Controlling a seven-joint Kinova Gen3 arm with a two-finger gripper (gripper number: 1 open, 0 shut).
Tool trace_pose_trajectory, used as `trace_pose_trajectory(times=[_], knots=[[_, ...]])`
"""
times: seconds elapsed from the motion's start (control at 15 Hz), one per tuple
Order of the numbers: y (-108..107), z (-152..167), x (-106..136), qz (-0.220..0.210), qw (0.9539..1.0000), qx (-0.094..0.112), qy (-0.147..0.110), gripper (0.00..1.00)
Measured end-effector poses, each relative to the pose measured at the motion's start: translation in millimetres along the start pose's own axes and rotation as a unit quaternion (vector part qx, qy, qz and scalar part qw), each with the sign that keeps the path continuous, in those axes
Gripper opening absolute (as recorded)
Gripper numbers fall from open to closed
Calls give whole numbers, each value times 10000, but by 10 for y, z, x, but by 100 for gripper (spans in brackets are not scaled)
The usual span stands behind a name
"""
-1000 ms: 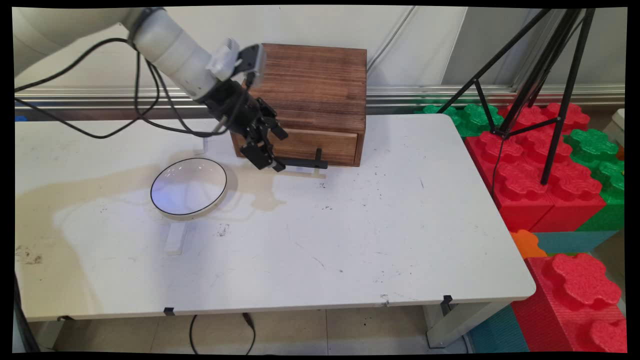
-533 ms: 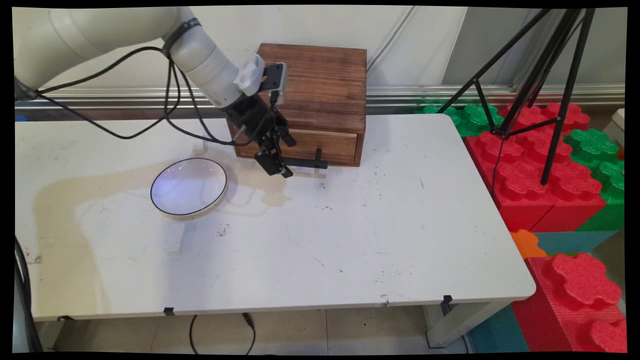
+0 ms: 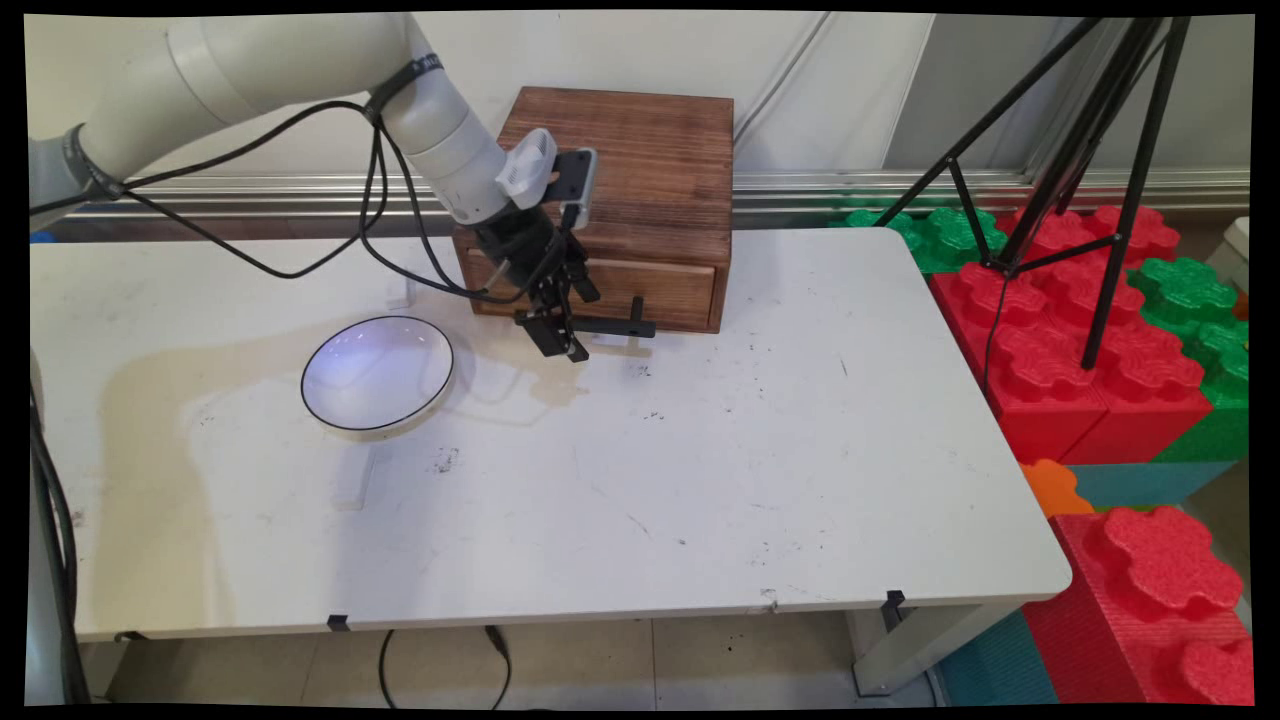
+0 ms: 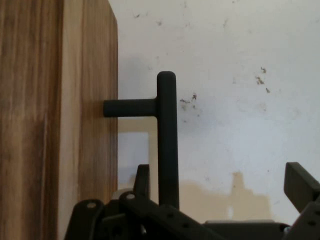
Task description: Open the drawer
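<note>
Setting: white table point(image 3: 700, 480), scuffed and stained, with a pale wall behind it.
Pincer: the black gripper point(image 3: 560, 345) point(image 4: 220, 172) points down and to the right at the left end of a black T-bar handle point(image 3: 610, 326) point(image 4: 167, 140). Its 2 fingers stand spread apart; the handle's bar runs up between them, close to one finger point(image 4: 143, 175) and well clear of the other. Nothing is gripped.
Arm pose: the white arm comes in from the upper left and slopes down across the box's left front corner. A small wrist camera point(image 3: 575, 180) sits on the wrist, and black cables point(image 3: 300, 270) hang in loops beneath it.
Handle and drawer: the handle sticks out on a short stem from the drawer front point(image 3: 640, 285) point(image 4: 85, 125) of a brown wooden box point(image 3: 630, 150) at the table's far edge. The drawer looks shut.
Nearby: a shallow white bowl point(image 3: 378, 373) with a dark rim sits on the table, left of the gripper and apart from it.
Further out: a black tripod point(image 3: 1080, 150) stands on red and green foam blocks point(image 3: 1080, 340) beyond the table's right side.
Hidden or unclear: the arm covers the box's left front corner. The hand view cuts off the bar's lower end behind the gripper's linkage. Whether the nearer finger touches the bar cannot be told.
</note>
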State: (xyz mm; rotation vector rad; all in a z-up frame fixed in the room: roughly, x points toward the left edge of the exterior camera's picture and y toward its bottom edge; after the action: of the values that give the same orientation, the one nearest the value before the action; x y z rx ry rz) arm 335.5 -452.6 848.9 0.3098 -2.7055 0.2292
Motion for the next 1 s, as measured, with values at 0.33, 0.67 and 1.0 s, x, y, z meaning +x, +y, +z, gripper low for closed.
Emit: trace_pose_trajectory(times=[0.33, 0.67, 1.0], knots=[[-38, 119, -34, 233, 9996, -62, -170, 100], [-65, 194, -77, 435, 9986, -58, -303, 100], [-31, 251, -104, 557, 9976, -115, -387, 100]])
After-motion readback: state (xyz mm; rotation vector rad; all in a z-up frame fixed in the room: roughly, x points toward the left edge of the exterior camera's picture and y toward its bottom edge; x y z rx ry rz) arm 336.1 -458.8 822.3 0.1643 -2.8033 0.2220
